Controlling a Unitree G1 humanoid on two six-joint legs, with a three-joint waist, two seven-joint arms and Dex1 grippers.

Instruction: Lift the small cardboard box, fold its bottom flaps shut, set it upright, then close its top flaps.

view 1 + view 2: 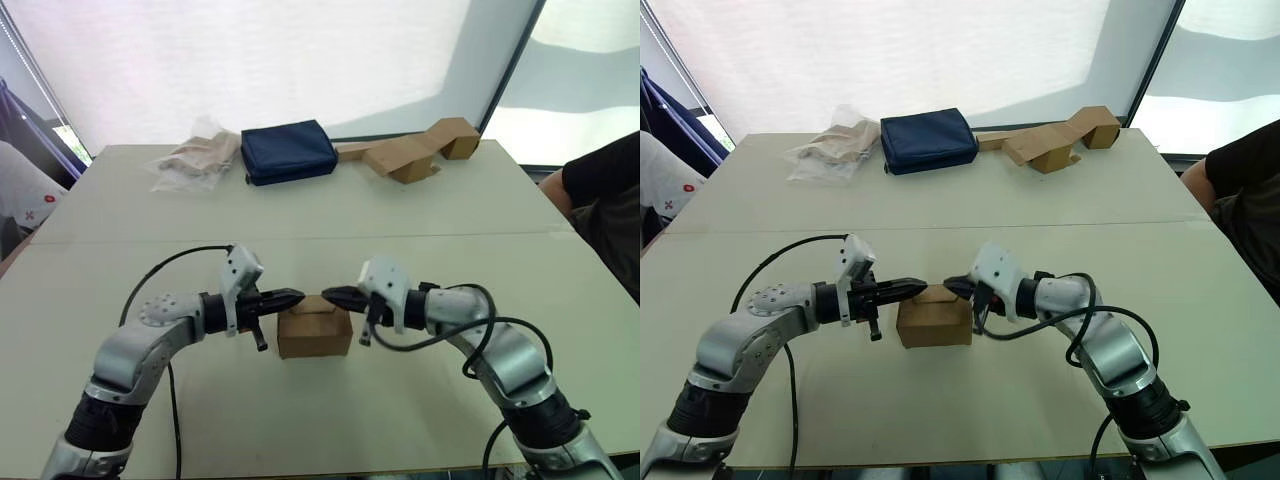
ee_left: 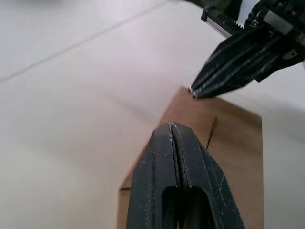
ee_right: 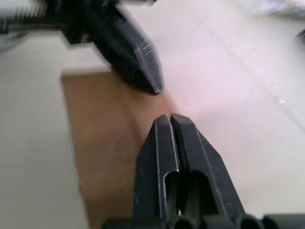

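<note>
Both pairs of fingers are pressed fully together, nothing gripped, the left gripper and right gripper poised tip to tip over the small cardboard box resting on the table. The 2 tips are best pressed down evenly so the flaps seat flat.

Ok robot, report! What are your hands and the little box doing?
Left gripper shut, right gripper shut, both tips over the small cardboard box. Box upright on table, top flaps down. Nothing in the way.

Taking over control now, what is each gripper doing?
Left gripper: shut, empty, above the small brown cardboard box.
Right gripper: shut, empty, above it too.
</note>
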